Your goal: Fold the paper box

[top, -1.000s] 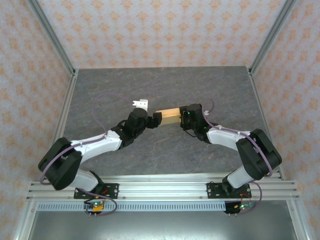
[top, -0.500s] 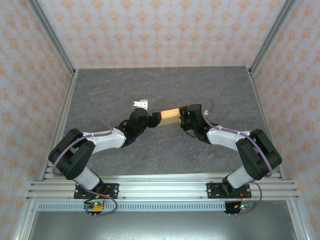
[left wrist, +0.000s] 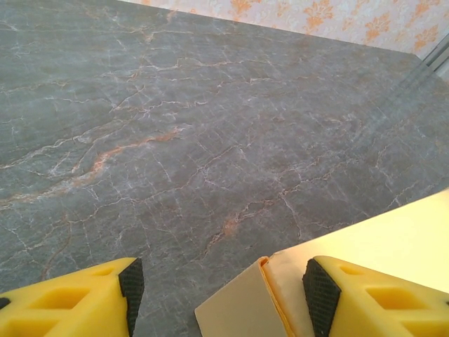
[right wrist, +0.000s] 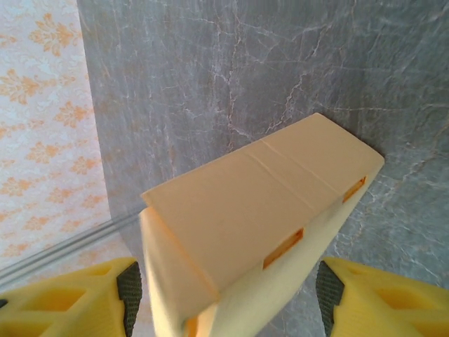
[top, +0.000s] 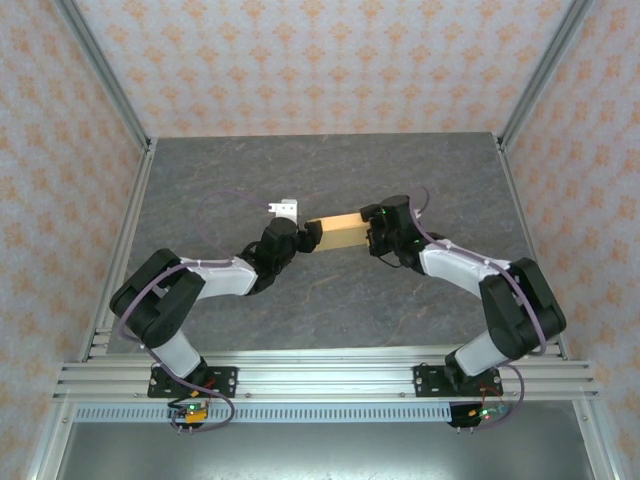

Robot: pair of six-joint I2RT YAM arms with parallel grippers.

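The right gripper is opening around the one paper box: in the right wrist view its two yellow fingers flank the near end, with a gap between the box and the right pad. The left gripper is spread wide. One corner of the box and a loose flap lie in the gap, close to the pad on the right of the left wrist view, with bare table by the other pad.

From above, the left gripper and right gripper face each other at the middle of the grey table. The tan box spans the gap between them.

There are two arms, each with one purple cable. The left arm and right arm both bend at the elbow, their forearms low and angled inward from the bases.

Two slots show fully on the box's side wall in the right wrist view. A third is cut off at the bottom edge. A small white part beside the left wrist is too small to identify.
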